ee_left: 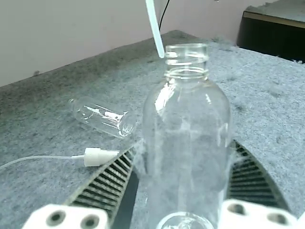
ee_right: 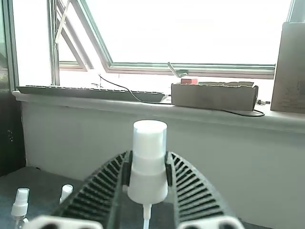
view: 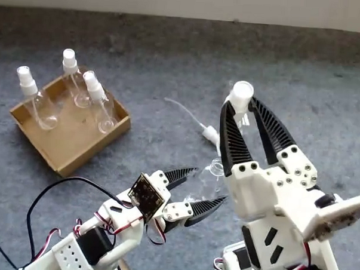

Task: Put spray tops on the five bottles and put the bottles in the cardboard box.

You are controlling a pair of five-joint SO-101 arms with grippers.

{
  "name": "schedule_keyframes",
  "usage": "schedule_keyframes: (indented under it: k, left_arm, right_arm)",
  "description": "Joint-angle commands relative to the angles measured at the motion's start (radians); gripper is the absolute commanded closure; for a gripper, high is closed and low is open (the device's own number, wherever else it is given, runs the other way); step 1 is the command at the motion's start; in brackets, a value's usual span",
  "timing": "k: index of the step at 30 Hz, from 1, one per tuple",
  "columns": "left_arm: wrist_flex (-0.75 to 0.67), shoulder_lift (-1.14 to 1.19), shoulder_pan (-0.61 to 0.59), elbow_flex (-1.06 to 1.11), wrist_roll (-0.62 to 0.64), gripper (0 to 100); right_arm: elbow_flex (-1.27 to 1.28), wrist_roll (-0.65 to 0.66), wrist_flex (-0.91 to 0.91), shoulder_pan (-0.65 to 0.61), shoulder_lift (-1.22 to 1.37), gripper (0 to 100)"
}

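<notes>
The cardboard box (view: 96, 144) holds three capped bottles (view: 96, 101). Your left gripper (view: 209, 184), jaws clamped on an open bottle (ee_left: 186, 143), holds it neck-up so the right gripper (view: 241, 105), jaws pinching a spray top (ee_right: 147, 162), can feed its tube in.

Open bottle (ee_left: 186, 143) upright in left gripper (view: 211, 184); spray top (ee_right: 147, 162) in right gripper (view: 241, 105), above it. Beyond lie a second bottle (ee_left: 102, 116) and loose top (ee_left: 97, 156); three capped bottles (view: 93, 89) in box (view: 90, 149).
</notes>
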Motion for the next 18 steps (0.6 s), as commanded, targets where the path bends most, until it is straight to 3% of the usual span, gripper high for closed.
schedule_keyframes:
  k: [1, 8, 12, 18]
  left_arm:
    - [0.0, -0.021, 0.019, 0.019, 0.006, 81]
    - [0.003, -0.021, 0.018, 0.019, 0.006, 81]
    - [0.003, -0.021, 0.015, 0.019, 0.006, 81]
    - [0.003, -0.021, 0.015, 0.019, 0.006, 81]
  right_arm:
    - [-0.033, -0.006, -0.031, -0.008, -0.004, 98.2]
    - [-0.116, -0.048, -0.03, 0.091, -0.005, 98.2]
    - [-0.116, -0.133, 0.018, 0.102, -0.007, 98.2]
    - [-0.117, -0.146, 0.124, 0.102, -0.01, 98.2]
